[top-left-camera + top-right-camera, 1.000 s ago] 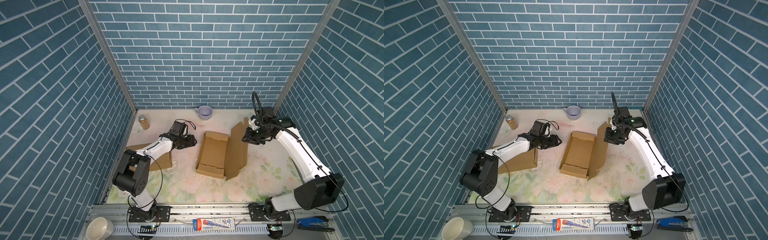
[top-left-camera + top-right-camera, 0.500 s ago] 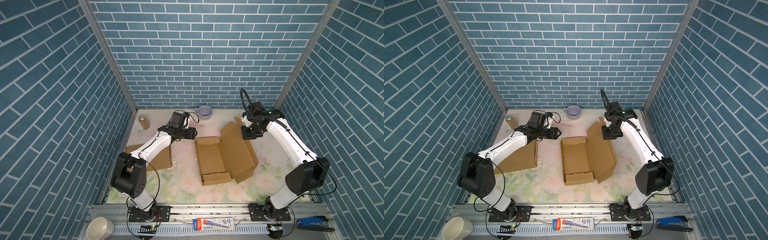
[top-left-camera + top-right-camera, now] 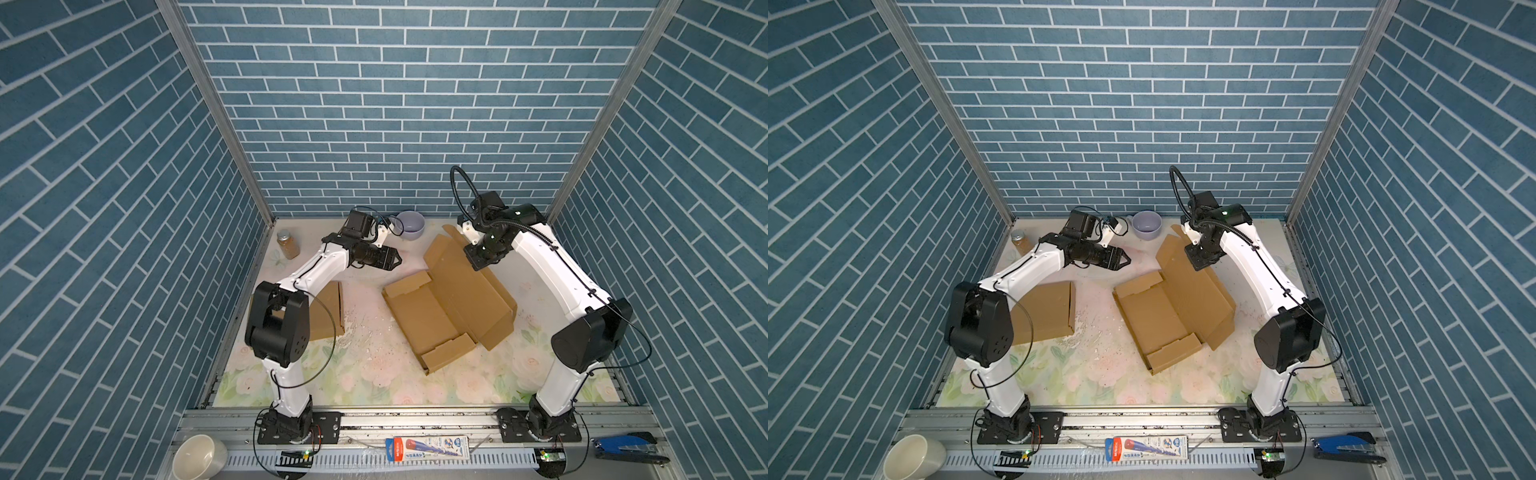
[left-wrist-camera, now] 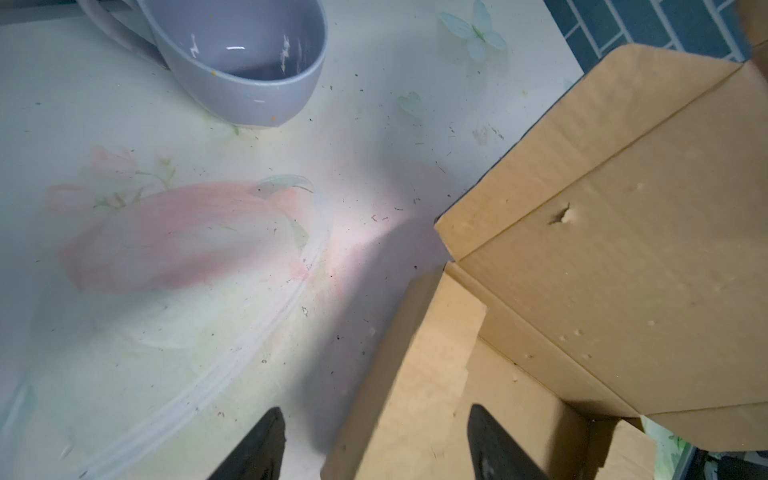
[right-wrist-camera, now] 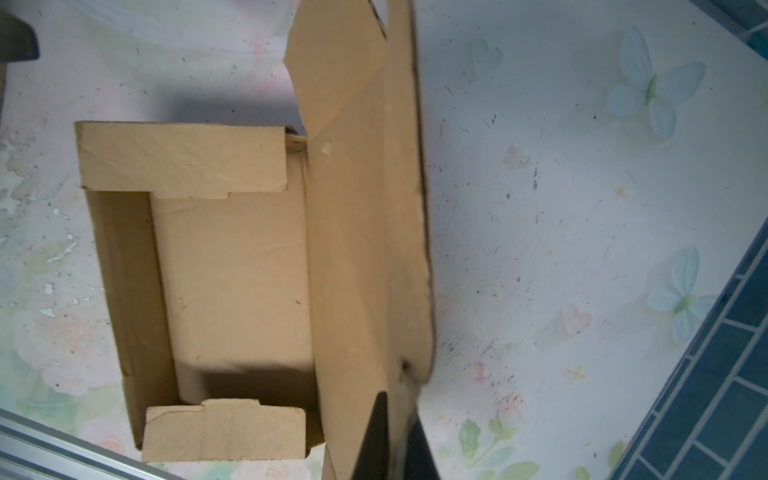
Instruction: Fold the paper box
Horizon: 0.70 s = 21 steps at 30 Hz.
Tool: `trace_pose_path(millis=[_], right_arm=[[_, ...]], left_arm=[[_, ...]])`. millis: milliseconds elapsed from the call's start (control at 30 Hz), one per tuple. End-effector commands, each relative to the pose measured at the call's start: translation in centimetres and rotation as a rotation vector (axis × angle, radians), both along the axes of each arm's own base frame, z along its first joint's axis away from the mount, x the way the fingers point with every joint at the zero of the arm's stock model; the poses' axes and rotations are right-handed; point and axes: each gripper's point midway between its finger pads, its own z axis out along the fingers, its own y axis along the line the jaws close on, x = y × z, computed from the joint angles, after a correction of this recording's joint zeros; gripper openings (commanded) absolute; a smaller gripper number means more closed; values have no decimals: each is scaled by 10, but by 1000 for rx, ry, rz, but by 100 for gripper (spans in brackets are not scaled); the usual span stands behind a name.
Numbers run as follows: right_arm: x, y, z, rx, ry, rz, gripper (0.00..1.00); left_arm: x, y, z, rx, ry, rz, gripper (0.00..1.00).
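Clamping paper box [image 5: 365,249] — right pincer [image 5: 397,411], clearest wrist-side.

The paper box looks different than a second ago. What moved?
The right tool pinched shut on the lid of the paper box and pulled left, so the box turned, its far end swinging left. The left tool, open, slid toward the back wall. The folded box, mug and jar stayed put.

Bright even light, top views sharp — wrist views softer, dark shadow beside paper box [image 4: 602,270]
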Motion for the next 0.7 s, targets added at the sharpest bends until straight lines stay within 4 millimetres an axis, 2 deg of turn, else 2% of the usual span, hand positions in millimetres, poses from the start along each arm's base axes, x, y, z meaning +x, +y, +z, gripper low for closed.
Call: trace_pose_path(millis=[0, 167, 300, 667], right_arm=[[7, 1, 1, -80, -35, 98, 0], [8, 10, 2, -77, -51, 136, 0], [9, 17, 2, -72, -62, 151, 0], [13, 21, 14, -61, -111, 154, 0]], left_arm=[[-14, -5, -24, 7, 98, -102, 71], [-23, -14, -47, -31, 183, -148, 71], [-31, -13, -64, -38, 230, -143, 69], [-60, -12, -84, -35, 290, -151, 65]])
